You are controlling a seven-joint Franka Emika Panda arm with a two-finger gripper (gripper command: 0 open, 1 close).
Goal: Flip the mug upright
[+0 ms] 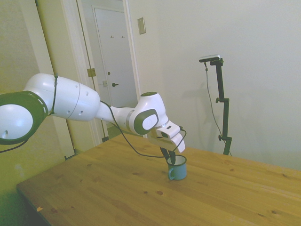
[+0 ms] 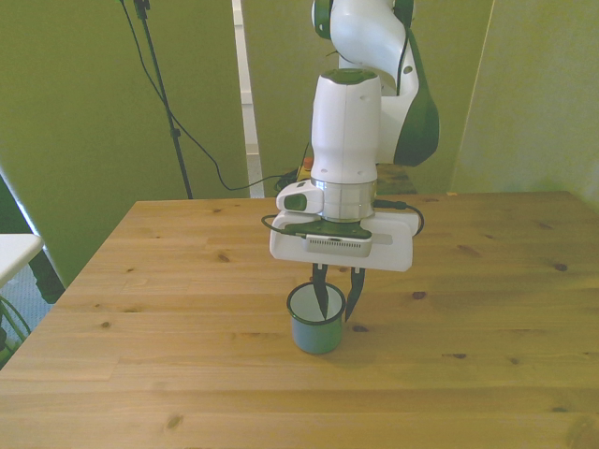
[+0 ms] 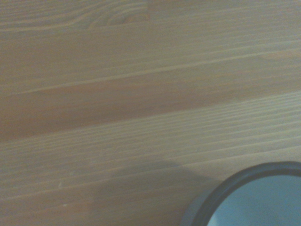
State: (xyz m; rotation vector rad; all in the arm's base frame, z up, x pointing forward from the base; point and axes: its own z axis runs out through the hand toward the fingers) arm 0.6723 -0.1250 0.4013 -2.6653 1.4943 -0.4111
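Note:
The small blue-teal mug point(image 2: 314, 335) stands upright on the wooden table point(image 2: 168, 355), its white inside facing up. My gripper point(image 2: 337, 297) hangs just above its rim, open. One finger dips inside the mug and the other is outside the wall on the front view's right; neither visibly presses on it. From the side, the mug point(image 1: 178, 169) rests on the table with its loop handle toward the arm, and the gripper point(image 1: 170, 155) sits over its near rim. The wrist view catches only an arc of the mug's dark rim point(image 3: 244, 181) over bare planks.
The table point(image 1: 94, 188) stretches wide on every side of the mug. A white object point(image 2: 11, 251) stands off the table at the front view's left. A door and a wall lie behind the arm in the side view.

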